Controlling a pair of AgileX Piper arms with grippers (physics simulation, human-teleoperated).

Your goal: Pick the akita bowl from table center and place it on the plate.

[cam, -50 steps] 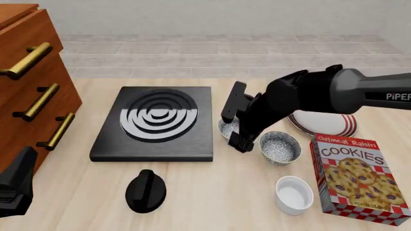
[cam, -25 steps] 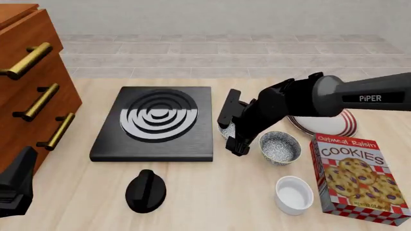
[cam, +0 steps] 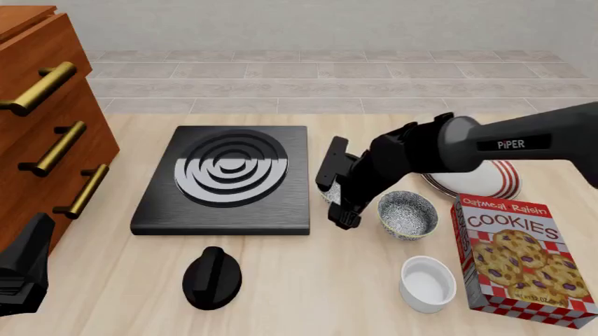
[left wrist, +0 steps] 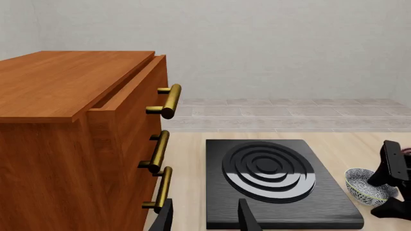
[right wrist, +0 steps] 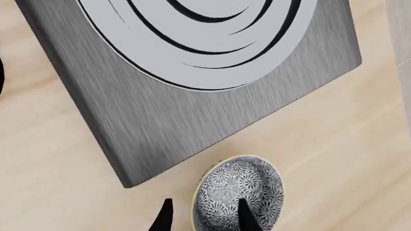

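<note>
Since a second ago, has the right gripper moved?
Yes. In the front view the right gripper has dropped lower and edged left toward the black burner slab, closing in around the akita bowl beside it.

The right arm reached in from the right, bent down at the wrist, its right gripper [cam: 337, 187] low over the table centre — fingers parted. The left gripper [cam: 21, 276] sat idle at the near-left edge, fingers apart.
</note>
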